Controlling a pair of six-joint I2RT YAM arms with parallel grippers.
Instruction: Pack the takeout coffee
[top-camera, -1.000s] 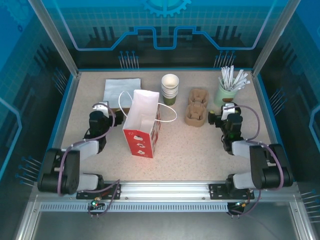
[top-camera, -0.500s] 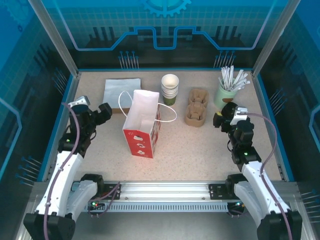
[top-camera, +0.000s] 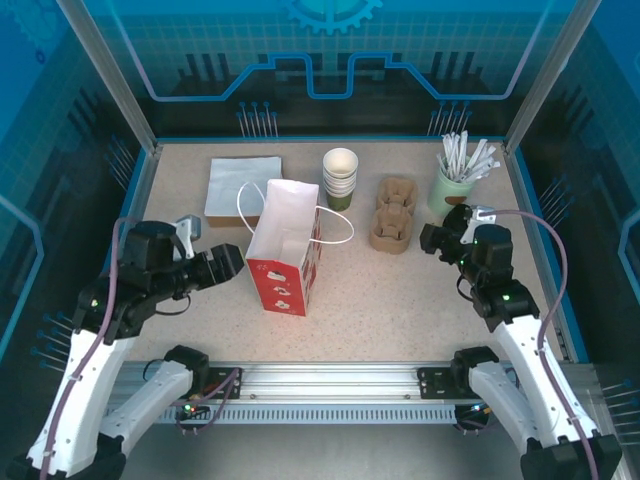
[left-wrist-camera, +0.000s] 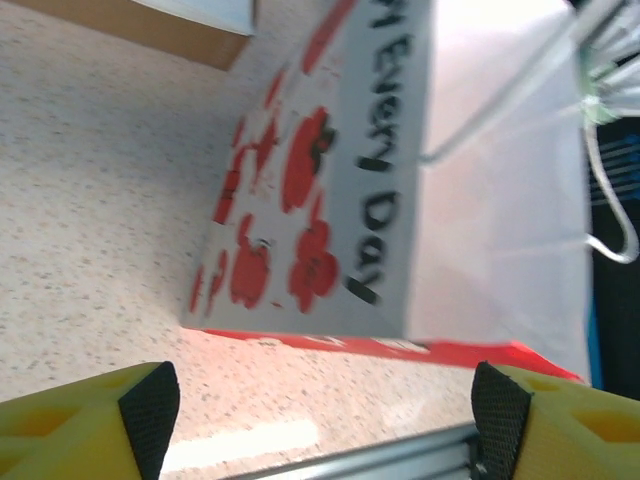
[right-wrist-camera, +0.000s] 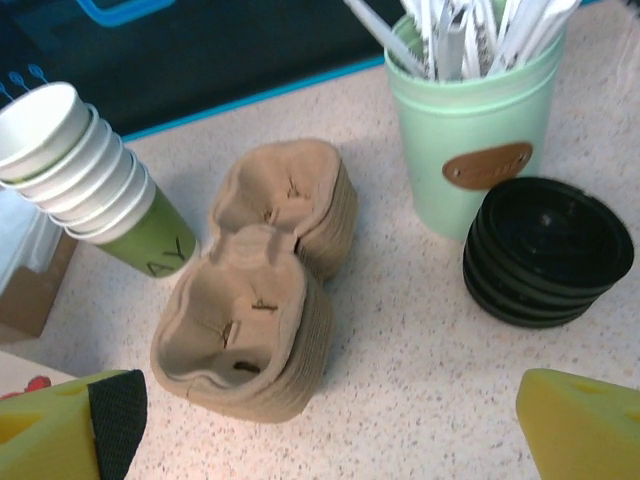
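Observation:
The takeout coffee (top-camera: 340, 178), a dark green paper cup with a white rim, stands nested in a stack at the back centre; the stack (right-wrist-camera: 85, 170) sits upper left in the right wrist view. A white paper bag (top-camera: 285, 250) with red flowers stands open in the middle. My left gripper (top-camera: 228, 262) hangs just left of the bag's base, apart from it, open. In the left wrist view the bag (left-wrist-camera: 330, 190) is ahead and my left gripper (left-wrist-camera: 320, 420) is empty. My right gripper (top-camera: 432, 238) is open beside the carriers, and in its wrist view the right gripper (right-wrist-camera: 330, 430) is empty.
Brown pulp cup carriers (top-camera: 392, 215) lie right of the cups, close ahead in the wrist view as carriers (right-wrist-camera: 260, 290). A pale-green pot of white sticks (right-wrist-camera: 475, 130) and a stack of black lids (right-wrist-camera: 545, 250) stand at the back right. A white napkin pile (top-camera: 243, 185) lies at the back left.
Both arms have risen from their folded pose. The left gripper has moved toward the front, still left of the bag. The right gripper has shifted only slightly near the carriers.

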